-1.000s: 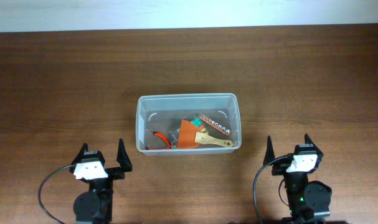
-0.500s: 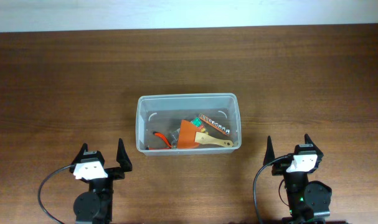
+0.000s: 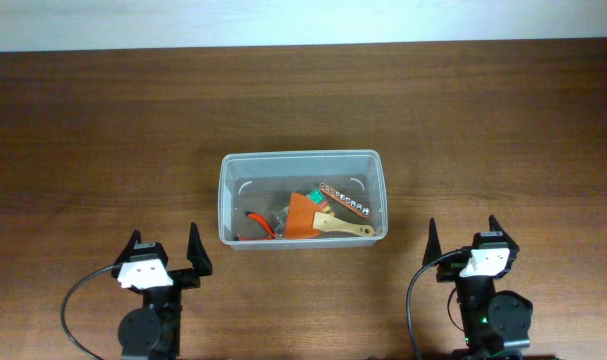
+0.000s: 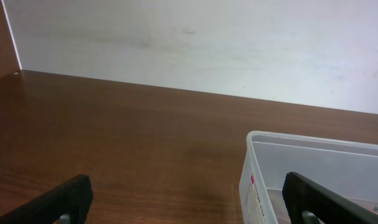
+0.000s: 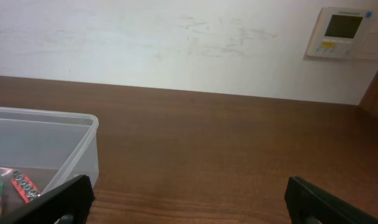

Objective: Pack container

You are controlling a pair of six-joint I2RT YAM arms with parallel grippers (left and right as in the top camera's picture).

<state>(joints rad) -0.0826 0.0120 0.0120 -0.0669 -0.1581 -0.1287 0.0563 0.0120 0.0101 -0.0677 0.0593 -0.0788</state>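
Near edge of desk (image 3: 103,130): left claw (image 3: 165,248) and right claw (image 3: 463,240), both spread wide, empty, touching nothing. Ahead and between them sits the container (image 3: 301,155), long axis running left to right. Left claw looks marginally nearer. Small items (image 3: 318,215) lie mostly in its near half.
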